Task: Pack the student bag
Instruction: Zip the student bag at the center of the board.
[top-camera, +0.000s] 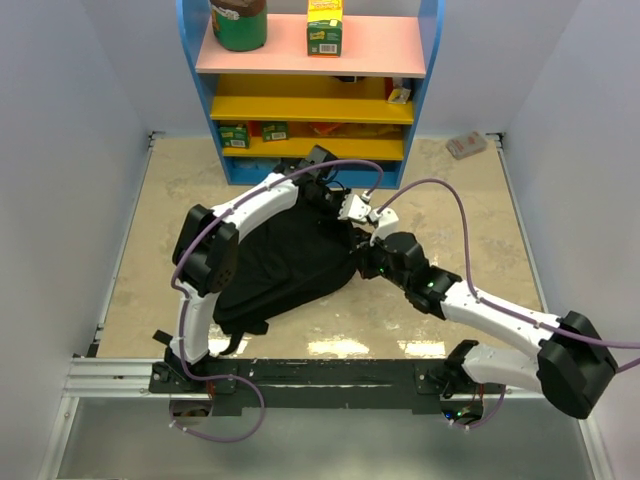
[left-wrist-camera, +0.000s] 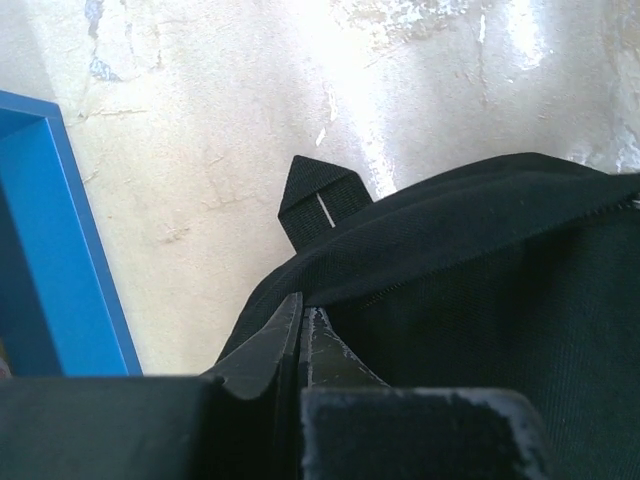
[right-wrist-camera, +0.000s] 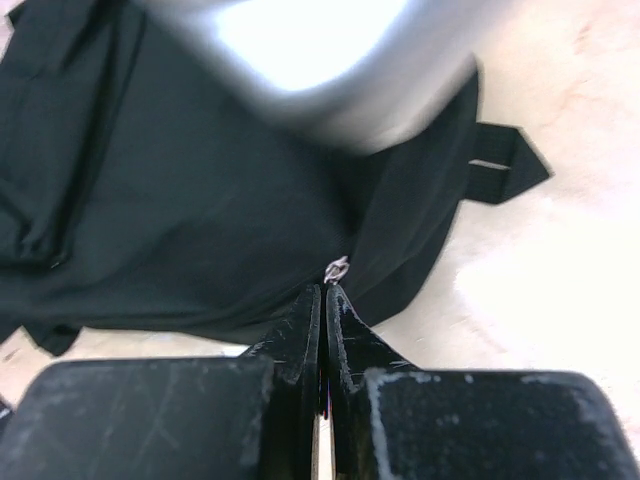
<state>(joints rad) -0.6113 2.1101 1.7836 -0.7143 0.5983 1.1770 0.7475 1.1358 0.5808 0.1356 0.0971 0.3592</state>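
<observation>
Bag (top-camera: 270, 275) is being borne flat by the middle of the tabletop (top-camera: 480, 240), its near left end close to the near edge, and is being spanned by both arms. At its far right corner the right fingers (right-wrist-camera: 300, 320) are being pressed narrow, tips touching the zipper pull (right-wrist-camera: 337, 268); whether the pull is being gripped cannot be told. Just beyond, the left fingers (left-wrist-camera: 270, 350) are being closed tight on a fold of fabric beside the zipper seam, near the hanging loop (left-wrist-camera: 320, 195). Trouble is being risked here. If only cloth is being pinched, the soft bag may be dragged or bunched rather than opened, and the pull may be lost from so thin a hold. A collision is also being invited, since the two wrists are being crowded together. Open room is being offered to the right and on the near side. Farther back the way is being blocked by the shelf (top-camera: 428, 80), just beyond the bag.
</observation>
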